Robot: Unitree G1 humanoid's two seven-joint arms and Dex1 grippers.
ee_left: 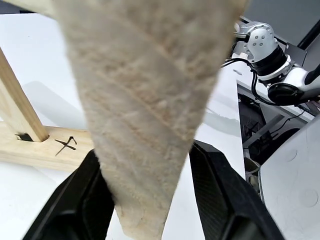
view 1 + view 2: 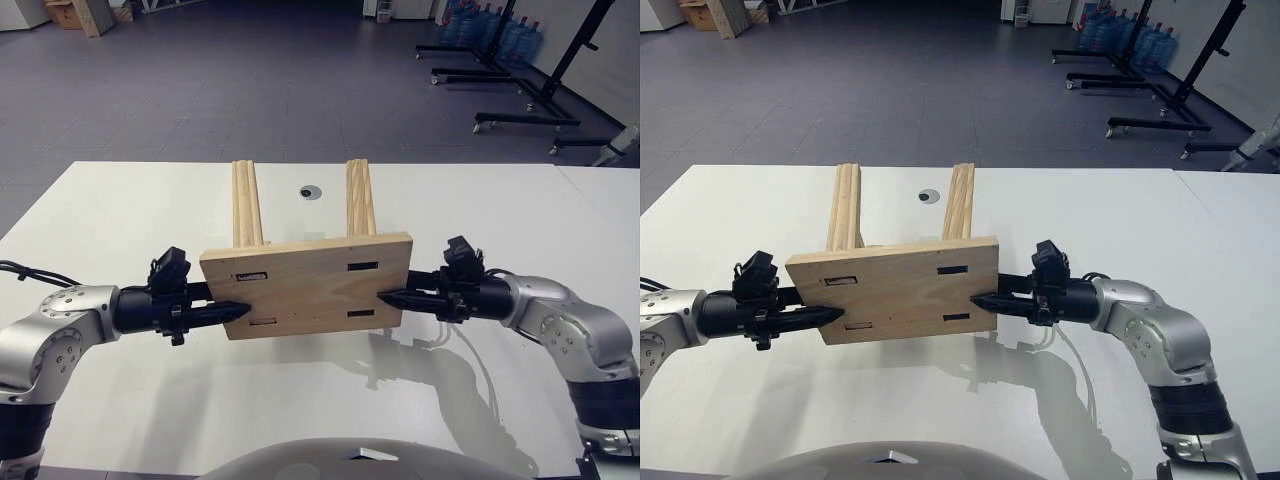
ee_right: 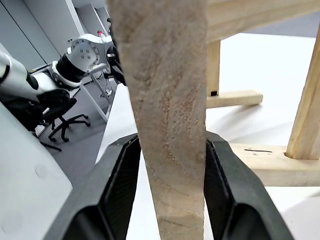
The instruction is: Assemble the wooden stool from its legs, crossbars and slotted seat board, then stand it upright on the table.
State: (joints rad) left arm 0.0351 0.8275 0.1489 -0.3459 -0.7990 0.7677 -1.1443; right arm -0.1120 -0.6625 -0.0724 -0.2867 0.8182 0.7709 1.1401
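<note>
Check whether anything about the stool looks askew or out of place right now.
The seat board faces the camera instead of upward, gripped at opposite edges by the left gripper and right gripper, with the legs pointing away over the table, so it isn't standing. It is slightly tilted, left end lower. No damage visible.

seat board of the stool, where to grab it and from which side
Grip the pale wooden slotted seat board by its short side edges, from left and right, as left hand and right hand do: edges are thin, and the wooden legs block its far face.
</note>
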